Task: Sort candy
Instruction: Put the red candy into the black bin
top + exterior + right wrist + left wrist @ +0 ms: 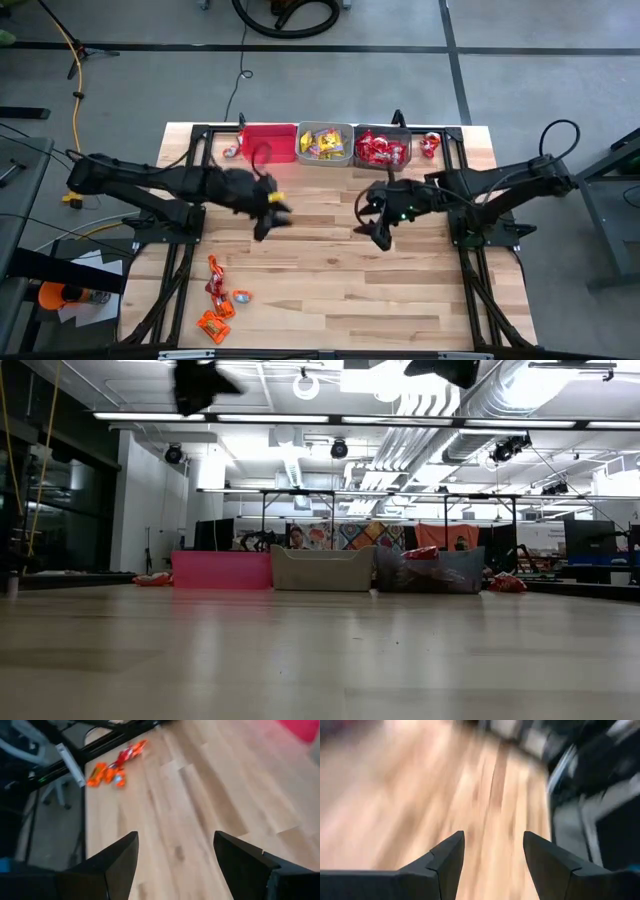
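Loose candy (217, 297) lies clustered at the table's (400, 290) near-left corner, well away from the three bins (326, 144) along the far edge; left gripper (276, 212) hovers mid-table, open, empty; right gripper (378, 222) beside it, jaws spread, empty.

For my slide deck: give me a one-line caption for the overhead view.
Both open grippers, left and right, hover mid-table; loose candies wait at the near-left corner.

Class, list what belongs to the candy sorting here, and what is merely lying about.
Job: small shiny wrapped candies loose on the wooden table; red bin, clear grey bin, dark bin.
Lying about: yellow cable, black hoop on the floor.
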You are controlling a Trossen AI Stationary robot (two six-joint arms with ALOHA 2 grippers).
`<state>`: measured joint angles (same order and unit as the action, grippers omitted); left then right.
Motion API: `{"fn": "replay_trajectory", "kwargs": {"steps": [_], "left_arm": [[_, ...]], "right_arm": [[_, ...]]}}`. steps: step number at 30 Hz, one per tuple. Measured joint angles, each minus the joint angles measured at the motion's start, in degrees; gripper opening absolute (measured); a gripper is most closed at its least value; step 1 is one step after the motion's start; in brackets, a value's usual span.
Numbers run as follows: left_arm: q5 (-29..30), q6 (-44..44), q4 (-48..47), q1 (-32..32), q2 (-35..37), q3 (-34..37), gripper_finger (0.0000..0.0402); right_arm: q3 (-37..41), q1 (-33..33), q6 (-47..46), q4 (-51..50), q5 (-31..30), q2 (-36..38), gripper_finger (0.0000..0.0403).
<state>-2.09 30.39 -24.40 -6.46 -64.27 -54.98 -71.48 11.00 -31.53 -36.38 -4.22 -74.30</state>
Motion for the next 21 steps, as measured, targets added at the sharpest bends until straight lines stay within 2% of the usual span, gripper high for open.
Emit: {"fn": "replay_trajectory", "kwargs": {"steps": [3,6,9,15,18,21], "left_arm": [[-1.18,10.98,-18.46,-4.99,-2.14,-2.89,0.0190],[-7.60,27.26,-30.46,-11.42,-4.85,-3.01,0.0190],[-12.46,41.60,-37.98,-19.19,-8.26,-2.99,0.0190],[-12.41,63.15,-38.90,-31.60,-15.20,-2.97,0.0190],[-10.89,68.04,-39.59,-34.77,-19.01,-2.97,0.0190],[-10.51,68.20,-39.35,-35.70,-22.42,-2.41,0.0189]], "right_arm": [[0.00,-2.91,2.37,-0.09,-0.29,0.00,0.0254],[0.00,-5.76,4.41,-0.44,-0.29,-0.02,0.0254],[0.00,-8.18,7.12,-0.93,-0.26,-0.02,0.0254],[0.00,-11.95,11.12,-1.21,0.43,-0.02,0.0254],[0.00,-13.16,13.02,-1.32,1.45,-0.02,0.0254],[0.00,-14.08,14.59,-1.67,1.55,-0.02,0.0254]]}}
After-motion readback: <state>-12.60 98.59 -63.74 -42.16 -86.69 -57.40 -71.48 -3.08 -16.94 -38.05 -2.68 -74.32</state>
